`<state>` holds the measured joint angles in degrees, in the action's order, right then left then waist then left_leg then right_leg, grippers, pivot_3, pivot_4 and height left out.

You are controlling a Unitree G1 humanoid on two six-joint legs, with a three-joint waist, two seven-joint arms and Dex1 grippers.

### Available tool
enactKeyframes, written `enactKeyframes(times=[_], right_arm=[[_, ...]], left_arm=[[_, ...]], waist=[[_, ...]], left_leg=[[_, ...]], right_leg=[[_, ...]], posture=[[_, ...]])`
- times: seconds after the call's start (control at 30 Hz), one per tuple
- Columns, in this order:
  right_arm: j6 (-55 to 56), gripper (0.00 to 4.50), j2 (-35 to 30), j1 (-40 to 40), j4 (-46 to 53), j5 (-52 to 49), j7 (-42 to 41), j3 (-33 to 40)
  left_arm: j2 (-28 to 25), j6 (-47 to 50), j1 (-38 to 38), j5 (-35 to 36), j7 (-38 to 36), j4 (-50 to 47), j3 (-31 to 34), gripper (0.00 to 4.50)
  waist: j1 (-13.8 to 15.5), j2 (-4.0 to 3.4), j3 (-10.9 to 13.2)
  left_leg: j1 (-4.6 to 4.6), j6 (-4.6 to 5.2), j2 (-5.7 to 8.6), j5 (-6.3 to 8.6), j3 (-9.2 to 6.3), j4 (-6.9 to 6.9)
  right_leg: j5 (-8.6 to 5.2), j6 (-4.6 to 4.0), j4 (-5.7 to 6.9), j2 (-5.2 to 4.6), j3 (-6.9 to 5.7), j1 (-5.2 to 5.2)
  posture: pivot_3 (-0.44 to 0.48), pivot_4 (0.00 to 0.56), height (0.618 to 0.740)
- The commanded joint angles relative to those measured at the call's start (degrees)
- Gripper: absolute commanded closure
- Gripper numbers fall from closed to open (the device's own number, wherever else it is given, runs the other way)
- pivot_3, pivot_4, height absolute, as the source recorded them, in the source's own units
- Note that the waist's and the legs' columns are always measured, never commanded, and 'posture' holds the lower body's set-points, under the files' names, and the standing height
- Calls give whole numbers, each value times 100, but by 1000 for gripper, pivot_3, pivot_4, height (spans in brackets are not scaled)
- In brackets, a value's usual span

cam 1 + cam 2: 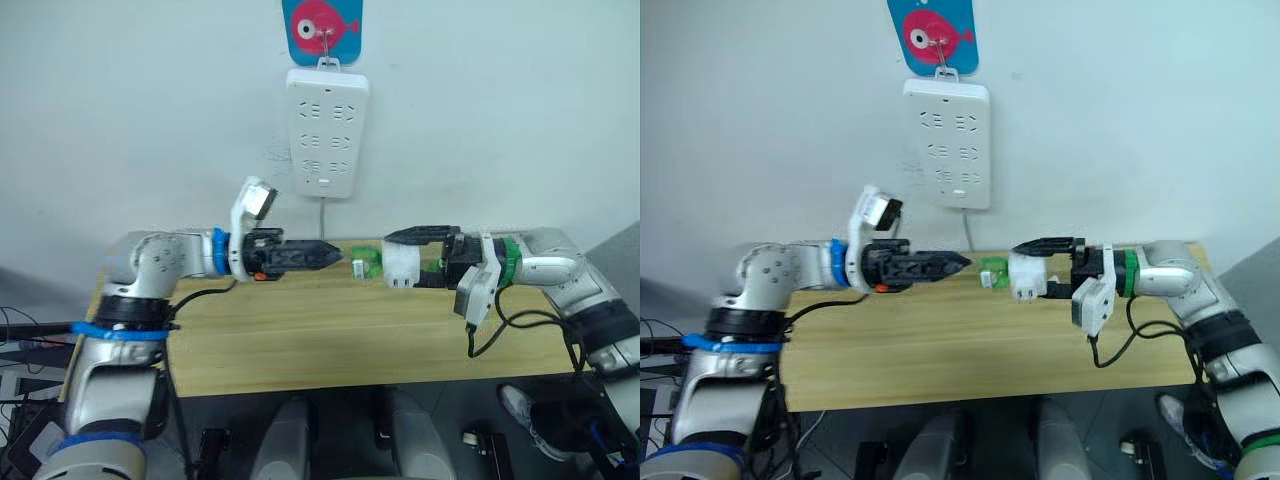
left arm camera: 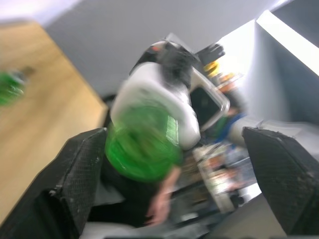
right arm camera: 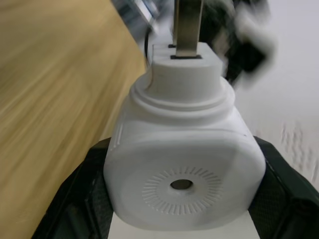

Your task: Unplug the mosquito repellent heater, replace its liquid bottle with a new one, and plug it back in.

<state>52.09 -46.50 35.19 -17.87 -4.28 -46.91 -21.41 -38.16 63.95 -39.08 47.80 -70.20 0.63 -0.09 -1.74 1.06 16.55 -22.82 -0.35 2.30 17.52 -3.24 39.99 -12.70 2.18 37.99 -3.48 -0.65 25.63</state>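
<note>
Facing across the table: right claw (image 1: pixel 412 252) pinching the mosquito repellent heater (image 1: pixel 401 266), left claw (image 1: pixel 328 255) spread.

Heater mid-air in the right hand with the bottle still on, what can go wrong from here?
1. The left hand is open and short of the green bottle; closing off-centre could knock it aside.
2. The right hand holds the mosquito repellent heater above the wooden table; pulling on the bottle could loosen that grip.
</note>
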Motion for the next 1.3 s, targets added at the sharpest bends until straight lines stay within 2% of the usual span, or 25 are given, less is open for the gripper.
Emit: enactKeyframes(times=[0.03,0.07,0.17,0.3,0.4,0.5,0.6,1.0,1.2,1.3], right_arm=[[-2796,1495,-268,-553,1277,-1623,-374,267],[-3983,1495,-353,-726,1743,-2239,-254,331],[-6858,1495,-515,-918,2721,-3686,318,602],[-9585,1495,-409,-843,3322,-5566,1514,1174],[-10837,1495,-201,-601,3335,-6422,2317,1491],[-11443,1495,214,-378,3120,-7112,3204,1864],[-11834,1495,478,-226,3022,-7415,3750,2091],[-12422,1495,1055,-169,3115,-8143,5057,2406],[-12370,1495,1194,-195,3135,-8668,5724,2430],[-12331,1495,1176,-210,3197,-8976,5928,2361]], left_arm=[[-184,-2205,608,-1328,-72,-803,-456,0],[-60,-3414,783,-2020,218,-767,-565,0],[355,-5905,1046,-3317,913,-591,-698,0],[639,-7891,1190,-4383,1507,-409,-903,0],[743,-8570,1131,-5076,1875,-336,-1179,0],[795,-8619,1083,-5345,1934,-343,-1412,0],[848,-8363,1066,-5549,1967,-402,-1585,0],[1151,-7719,899,-6494,2466,-503,-1966,0],[1206,-7489,903,-6590,2414,-657,-2087,0],[1191,-7434,936,-6686,2449,-675,-2121,622]], waist=[[12,-4,-2],[25,-5,-2],[61,-4,-1],[141,-1,-3],[172,-1,-3],[184,1,-4],[182,2,-5],[170,6,-9],[166,6,-13],[167,7,-14]], left_leg=[[1,0,-1,0,-2,-4],[0,1,0,0,-4,-3],[-6,1,-1,0,-6,9],[-7,2,-2,1,0,10],[-7,5,-1,2,0,6],[-11,10,2,5,1,5],[-11,11,3,5,3,5],[-11,14,3,6,5,7],[-10,13,1,6,6,6],[-11,13,1,6,7,6]], right_leg=[[0,-1,-3,-4,2,-2],[0,-1,-4,-6,2,-4],[6,-11,-10,-10,-3,-8],[9,-15,-20,-15,-3,-10],[9,-14,-21,-15,-5,-9],[10,-13,-18,-16,-8,-7],[10,-12,-14,-16,-9,-6],[10,-11,-3,-13,-12,-5],[10,-11,-1,-11,-11,-3],[10,-11,-2,-11,-11,-3]], posture=[[20,262,740],[20,262,740],[28,262,740],[26,259,740],[24,255,740],[25,251,740],[25,251,740],[21,235,740],[22,225,740],[23,221,740]])
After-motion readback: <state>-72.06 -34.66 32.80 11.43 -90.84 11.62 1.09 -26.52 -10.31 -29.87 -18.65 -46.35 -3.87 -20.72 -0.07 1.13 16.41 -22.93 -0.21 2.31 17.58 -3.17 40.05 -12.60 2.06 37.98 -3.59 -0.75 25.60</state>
